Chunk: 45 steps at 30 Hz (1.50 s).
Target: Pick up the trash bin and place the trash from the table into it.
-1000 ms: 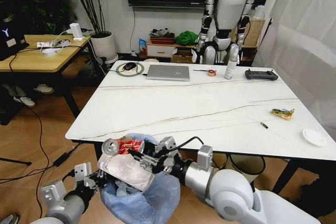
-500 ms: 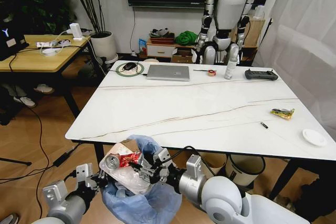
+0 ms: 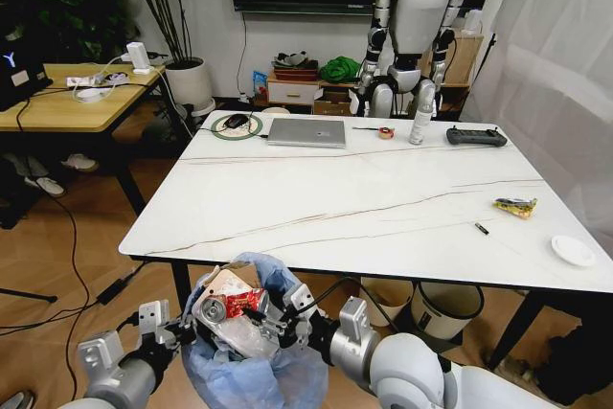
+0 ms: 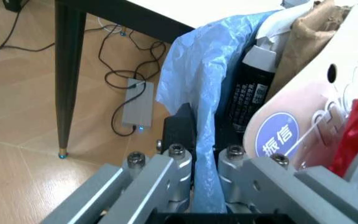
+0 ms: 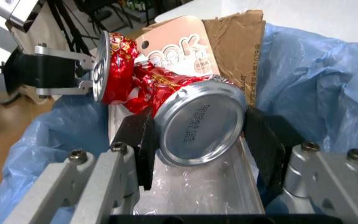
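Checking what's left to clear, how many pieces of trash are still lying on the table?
1: a yellow-green snack wrapper on the table, toward its right edge. Nothing looks hidden.

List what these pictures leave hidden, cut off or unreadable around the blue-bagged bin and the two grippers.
- Bin body: in the head view the crinkled light-blue bag of the trash bin covers it.
- Bin bottom: hidden by cardboard and pink packaging in the right wrist view.
- Crushed red can: whether the right gripper has let go; its pads flank the can's end.
- Left gripper: pinches the bag; the rim beneath is hidden.
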### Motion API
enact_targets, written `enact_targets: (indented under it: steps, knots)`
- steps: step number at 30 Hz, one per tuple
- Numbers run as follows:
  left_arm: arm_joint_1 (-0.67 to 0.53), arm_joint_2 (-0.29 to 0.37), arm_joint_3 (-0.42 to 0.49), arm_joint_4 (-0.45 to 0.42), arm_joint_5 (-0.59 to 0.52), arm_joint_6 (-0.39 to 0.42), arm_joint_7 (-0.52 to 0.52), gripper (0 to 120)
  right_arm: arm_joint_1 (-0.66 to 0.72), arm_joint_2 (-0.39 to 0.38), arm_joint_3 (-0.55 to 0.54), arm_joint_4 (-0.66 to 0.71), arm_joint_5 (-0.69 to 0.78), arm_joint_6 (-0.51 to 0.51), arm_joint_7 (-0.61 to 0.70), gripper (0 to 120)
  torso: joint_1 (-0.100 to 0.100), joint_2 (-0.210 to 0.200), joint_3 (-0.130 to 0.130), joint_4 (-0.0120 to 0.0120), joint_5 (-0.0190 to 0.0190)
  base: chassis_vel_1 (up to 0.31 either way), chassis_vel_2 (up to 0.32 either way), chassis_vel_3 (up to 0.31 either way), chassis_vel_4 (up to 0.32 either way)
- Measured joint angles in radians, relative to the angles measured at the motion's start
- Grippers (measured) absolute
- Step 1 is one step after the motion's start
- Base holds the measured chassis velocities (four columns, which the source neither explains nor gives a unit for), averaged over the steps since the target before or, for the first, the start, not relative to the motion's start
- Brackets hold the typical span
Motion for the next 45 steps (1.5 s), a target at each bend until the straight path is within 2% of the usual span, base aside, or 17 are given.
enact_targets:
  steps: [11, 15, 16, 18, 19, 21, 22, 26, 45]
  knots:
    - [-0.001, -0.004, 0.0, -0.002, 0.001, 0.0, 0.001, 0, 0.009, 0.0, 0.019, 0.02, 0.006, 0.012, -0.005, 45, 0.0, 0.0, 0.0, 0.0, 0.0, 0.0, 0.0, 0.0, 0.0]
    - [-0.002, -0.004, -0.001, -0.002, 0.0, 0.0, 0.001, 0, 0.009, 0.0, 0.019, 0.023, 0.006, 0.014, -0.006, 53, 0.0, 0.0, 0.0, 0.0, 0.0, 0.0, 0.0, 0.0, 0.0]
    - [-0.002, -0.004, -0.001, -0.002, 0.0, 0.0, 0.001, 0, 0.008, -0.001, 0.02, 0.024, 0.006, 0.015, -0.007, 61, 0.0, 0.0, 0.0, 0.0, 0.0, 0.0, 0.0, 0.0, 0.0]
    - [-0.002, -0.005, -0.001, -0.002, 0.0, 0.0, 0.001, 0, 0.007, -0.003, 0.022, 0.025, 0.006, 0.016, -0.008, 66, 0.0, 0.0, 0.0, 0.0, 0.0, 0.0, 0.0, 0.0, 0.0]
    - [-0.002, -0.006, -0.001, -0.002, 0.0, -0.001, 0.001, 0, 0.006, -0.004, 0.024, 0.026, 0.005, 0.017, -0.008, 72, 0.0, 0.0, 0.0, 0.0001, -0.0001, 0.0, 0.0, 0.0, 0.0]
    - [-0.002, -0.006, -0.001, -0.002, 0.0, -0.001, 0.001, 0, 0.005, -0.005, 0.025, 0.027, 0.005, 0.017, -0.008, 75, 0.0, 0.0, 0.0, 0.0, 0.0, 0.0, 0.0, 0.0, 0.0]
    - [-0.001, -0.007, -0.001, -0.002, 0.0, -0.001, 0.002, 0, 0.004, -0.005, 0.025, 0.028, 0.005, 0.017, -0.008, 82, 0.0, 0.0, 0.0, 0.0, 0.0, 0.0, 0.0, 0.0, 0.0]
    - [-0.001, -0.007, -0.002, -0.002, -0.001, -0.002, 0.002, 0, 0.003, -0.008, 0.027, 0.033, 0.005, 0.017, -0.009, 98, 0.0, 0.0, 0.0, 0.0, 0.0, 0.0, 0.0, 0.0, 0.0]
    - [-0.008, -0.011, 0.006, 0.01, -0.003, -0.004, 0.004, 0, 0.018, -0.014, 0.102, 0.078, 0.049, 0.017, 0.01, 100, 0.0, 0.0, 0.0, 0.0, 0.0, 0.0, 0.0, 0.0, 0.0]
